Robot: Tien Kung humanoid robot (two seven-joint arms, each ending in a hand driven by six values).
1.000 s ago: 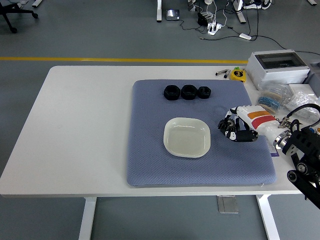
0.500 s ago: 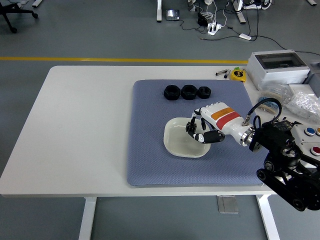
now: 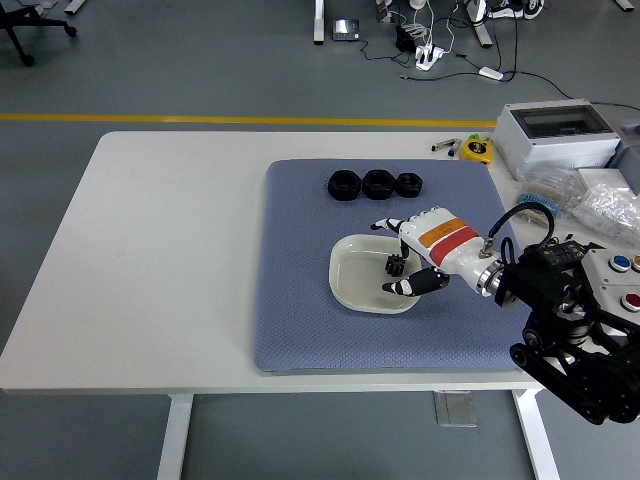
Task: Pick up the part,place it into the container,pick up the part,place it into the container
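Observation:
A small black part (image 3: 395, 265) lies in the white dish (image 3: 350, 285) in the middle of the blue-grey mat (image 3: 300, 300). My right hand (image 3: 400, 255), white with black fingertips, hovers over the dish's right half with its fingers spread. The part sits just below it, between the fingers and thumb, and does not look gripped. Three more black parts (image 3: 377, 184) stand in a row at the back of the mat. The left arm is out of view.
A grey electrical box (image 3: 556, 135), a yellow tape measure (image 3: 477, 149) and plastic bags of small items (image 3: 590, 200) lie at the table's right side. A panel with coloured buttons (image 3: 625, 285) sits at the right edge. The white table (image 3: 160, 250) extends to the left.
My right hand moved left from the mat's right edge to over the dish, carrying a small black part. Its fingers have spread and the part now lies in the dish.

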